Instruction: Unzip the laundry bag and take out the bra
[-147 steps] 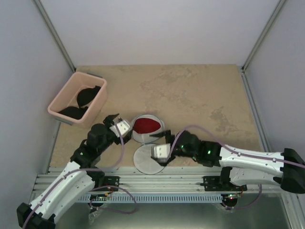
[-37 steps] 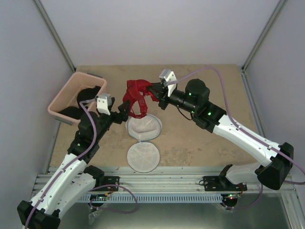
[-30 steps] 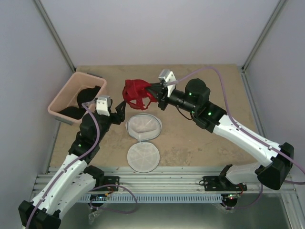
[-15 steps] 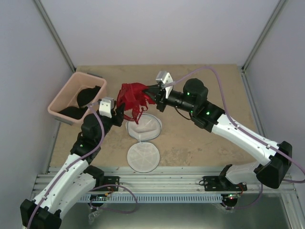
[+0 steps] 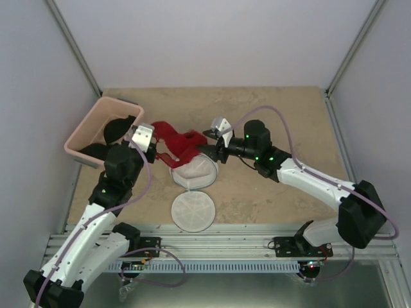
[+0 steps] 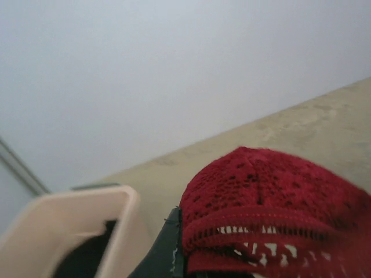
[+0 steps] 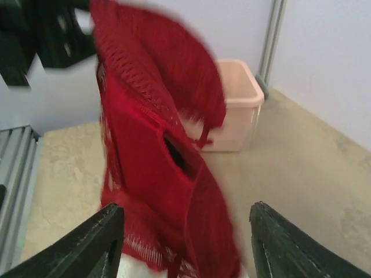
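Observation:
The red bra (image 5: 176,142) hangs stretched above the table between the two arms. My left gripper (image 5: 156,149) is shut on its left end; in the left wrist view a red lace cup (image 6: 272,208) fills the lower right beside one dark finger (image 6: 168,255). My right gripper (image 5: 209,145) stands open just right of the bra. In the right wrist view its wide-apart fingers (image 7: 98,243) flank the hanging bra (image 7: 156,168) without pinching it. The white mesh laundry bag (image 5: 194,173) sits open below the bra, its round lid (image 5: 191,212) flat on the table in front.
A pink plastic bin (image 5: 106,128) with black bras (image 5: 119,128) in it stands at the left, close behind my left gripper; it also shows as the bin (image 6: 64,226) and the bin (image 7: 235,104). Grey walls enclose the tan table (image 5: 270,122).
My left gripper reached up to the bra and shut on it. The right gripper opened, let the bra go and dropped lower toward the bag. The bra shifted left.

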